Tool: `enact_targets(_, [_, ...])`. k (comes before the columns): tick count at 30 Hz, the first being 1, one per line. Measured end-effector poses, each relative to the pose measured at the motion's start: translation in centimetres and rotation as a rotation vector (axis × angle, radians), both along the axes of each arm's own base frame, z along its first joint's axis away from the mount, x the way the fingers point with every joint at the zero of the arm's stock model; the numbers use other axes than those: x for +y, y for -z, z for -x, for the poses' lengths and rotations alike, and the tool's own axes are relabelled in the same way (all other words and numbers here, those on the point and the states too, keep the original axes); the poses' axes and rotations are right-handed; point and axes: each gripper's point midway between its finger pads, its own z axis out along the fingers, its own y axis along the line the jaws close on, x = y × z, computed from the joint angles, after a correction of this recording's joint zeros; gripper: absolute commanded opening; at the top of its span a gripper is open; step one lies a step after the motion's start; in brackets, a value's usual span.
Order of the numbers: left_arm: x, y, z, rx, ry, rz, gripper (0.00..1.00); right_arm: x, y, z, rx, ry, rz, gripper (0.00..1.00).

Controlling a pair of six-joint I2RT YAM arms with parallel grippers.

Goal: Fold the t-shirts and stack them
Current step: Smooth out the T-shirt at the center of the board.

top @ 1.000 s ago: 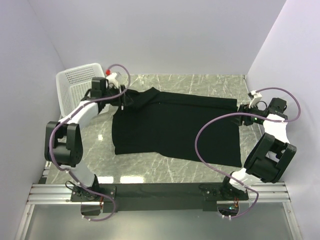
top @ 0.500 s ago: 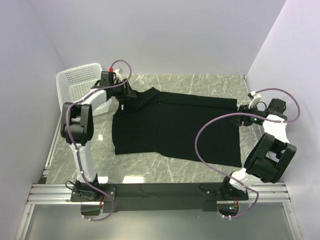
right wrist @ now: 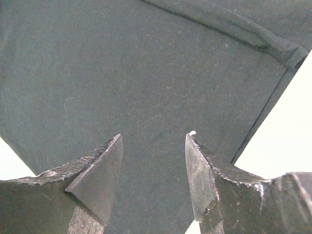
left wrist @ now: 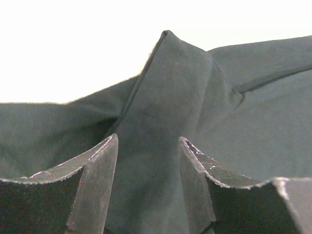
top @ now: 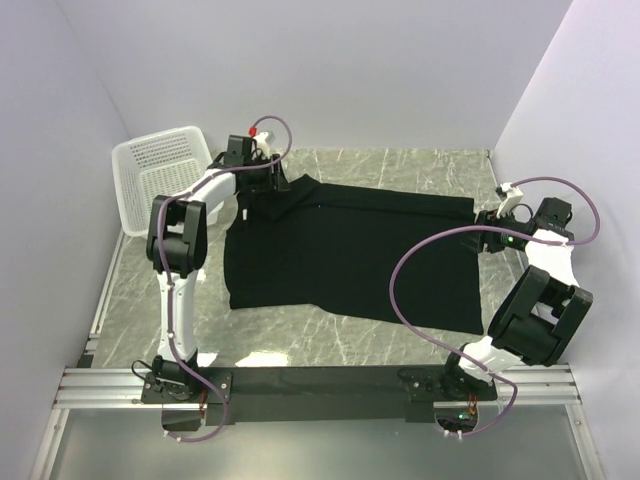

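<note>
Well, nearest to you the two arm bases stand on the metal rail (top: 320, 385) at the table's (top: 400, 168) near edge. Just beyond the rail one black t-shirt (top: 350, 250) lies spread on the marble top, about in the middle, with its long side running from left to right. Its near hem is flat and its far left corner is gathered up.

At the right edge of the cloth you find the right gripper (right wrist: 153, 135). In its wrist view the fingers stand apart and smooth black fabric fills the space beyond them, with a stitched hem crossing the upper right. This claw does not pinch the cloth but only hangs over it.

Farther back, the left arm reaches to the far left corner of the t-shirt. The left gripper (left wrist: 147, 138) is part open at a raised fold there: a ridge of fabric runs up between its two fingers and makes a small peak.

At the far left, near the wall, the white mesh basket (top: 150, 140) stands beside the left arm, apart from the t-shirt.
</note>
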Motion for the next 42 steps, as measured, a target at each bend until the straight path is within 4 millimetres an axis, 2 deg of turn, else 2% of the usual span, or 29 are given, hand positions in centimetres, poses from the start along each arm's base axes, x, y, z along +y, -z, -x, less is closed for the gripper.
enact_targets(8, [-0.5, 1.1, -1.5, -0.055, 0.045, -0.083, 0.53, 0.0, 0.0, 0.0, 0.000, 0.000, 0.001, 0.61])
enact_targets(14, [-0.5, 2.2, -1.4, -0.047, 0.062, -0.104, 0.49, 0.0, 0.1, 0.0, 0.003, 0.001, -0.001, 0.61])
enact_targets(17, [-0.5, 2.4, -1.3, -0.043, 0.067, -0.108, 0.43, 0.0, 0.2, 0.0, 0.007, 0.003, -0.006, 0.61])
enact_targets(20, [-0.5, 2.5, -1.3, -0.042, 0.072, -0.106, 0.33, 0.0, 0.3, 0.0, 0.014, 0.005, -0.011, 0.61])
enact_targets(23, [-0.6, 2.4, -1.2, -0.045, 0.082, -0.102, 0.23, 0.0, 0.5, 0.0, 0.021, 0.007, -0.016, 0.61])
enact_targets(24, [-0.7, 2.3, -1.2, -0.046, 0.086, -0.100, 0.15, 0.0, 0.5, 0.0, 0.022, 0.008, -0.018, 0.61])
enact_targets(29, [-0.7, 2.2, -1.3, -0.053, 0.090, -0.101, 0.15, 0.0, 0.5, 0.0, 0.025, 0.014, -0.023, 0.61])
enact_targets(30, [-0.7, 2.2, -1.3, -0.053, 0.090, -0.102, 0.07, 0.0, 0.5, 0.0, 0.026, 0.014, -0.024, 0.61])
enact_targets(32, [-0.7, 2.2, -1.4, -0.058, 0.094, -0.106, 0.01, 0.0, 0.5, 0.0, 0.026, 0.014, -0.023, 0.61])
enact_targets(36, [-0.7, 1.8, -1.7, -0.075, 0.099, -0.111, 0.02, -0.1, 0.4, -0.1, 0.024, 0.015, -0.023, 0.61])
enact_targets(37, [-0.7, 1.7, -1.7, -0.081, 0.101, -0.114, 0.08, -0.2, 0.4, -0.1, 0.023, 0.016, -0.022, 0.61])
enact_targets(38, [-0.6, 1.7, -1.8, -0.085, 0.103, -0.121, 0.24, -0.2, 0.3, -0.1, 0.022, 0.017, -0.021, 0.61])
enact_targets(42, [-0.2, 1.9, -1.9, -0.089, 0.103, -0.148, 0.36, -0.3, 0.4, -0.1, 0.022, 0.021, -0.022, 0.61])
